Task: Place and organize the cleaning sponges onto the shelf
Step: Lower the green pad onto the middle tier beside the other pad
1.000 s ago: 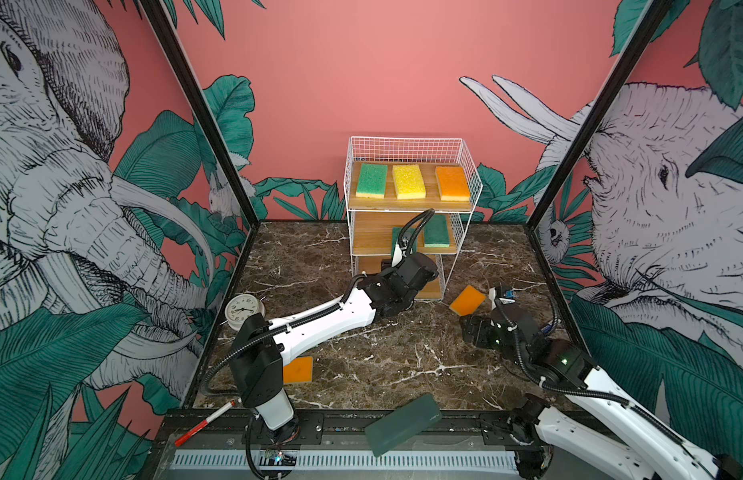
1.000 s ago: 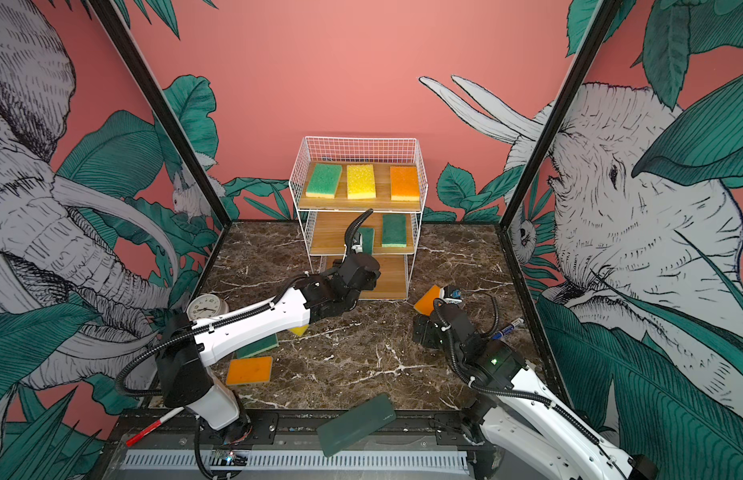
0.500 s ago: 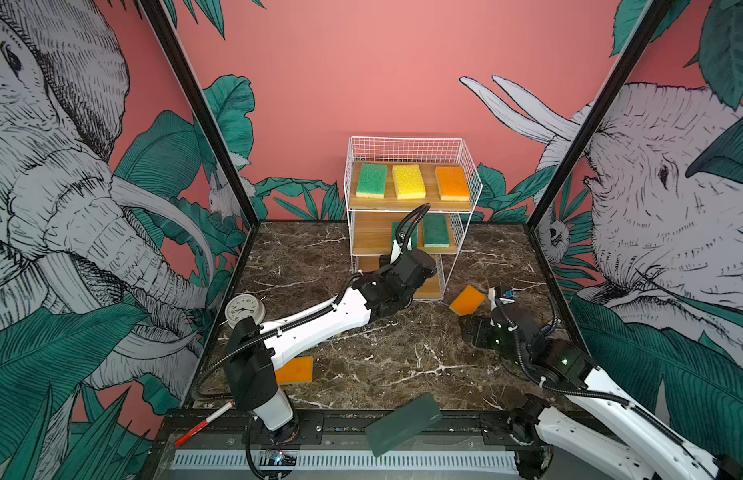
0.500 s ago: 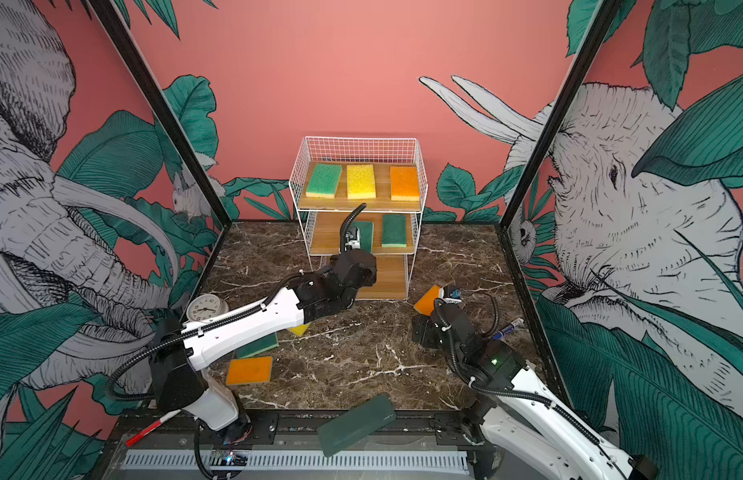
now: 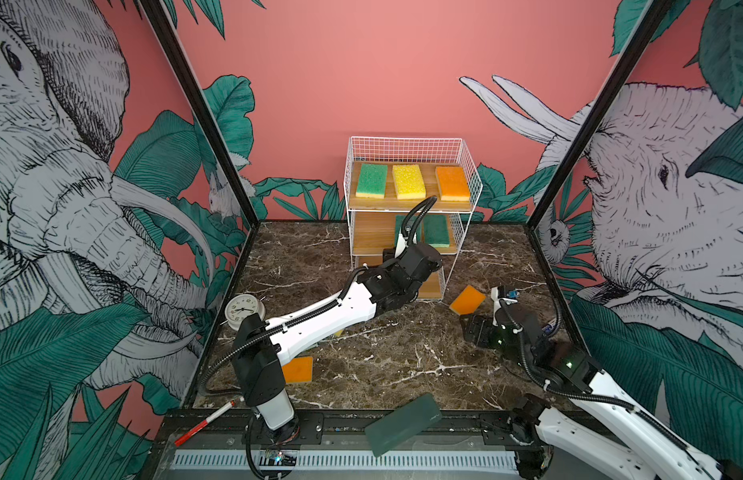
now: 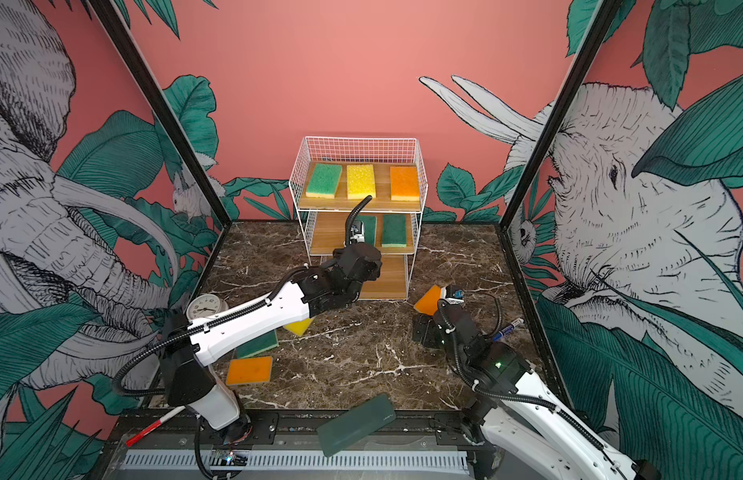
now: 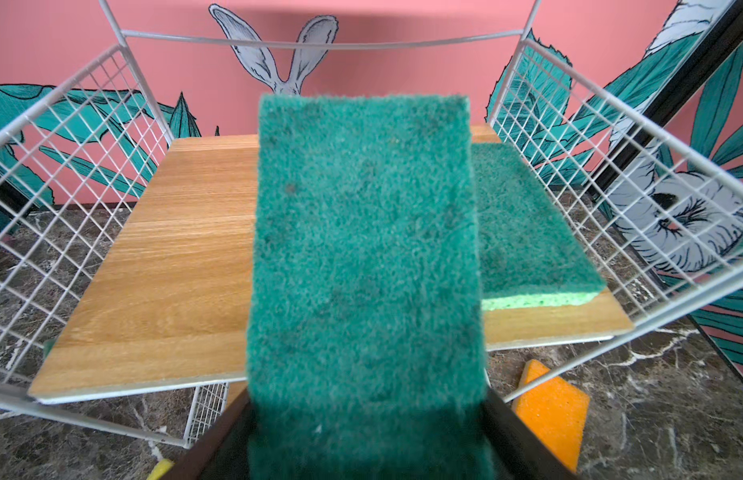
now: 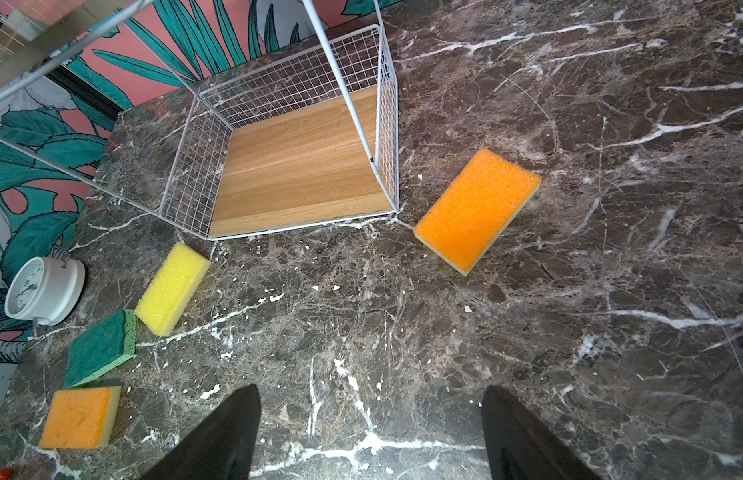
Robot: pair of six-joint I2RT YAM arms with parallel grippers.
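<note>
Green sponge [image 7: 365, 249] in outstretched left gripper [image 7: 365, 436]

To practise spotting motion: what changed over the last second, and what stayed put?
The left pincer, carrying the dark green sponge, edged slightly farther toward the shelf's middle board. Nothing visibly grabbed or dropped. The right pincer stayed open above the table; the shelved sponges did not move.

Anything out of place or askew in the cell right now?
Yes. The dark green slab lies askew, straddling the front edge of the marble tabletop and the black rail. A red-and-white pen does the same at the front left corner.
</note>
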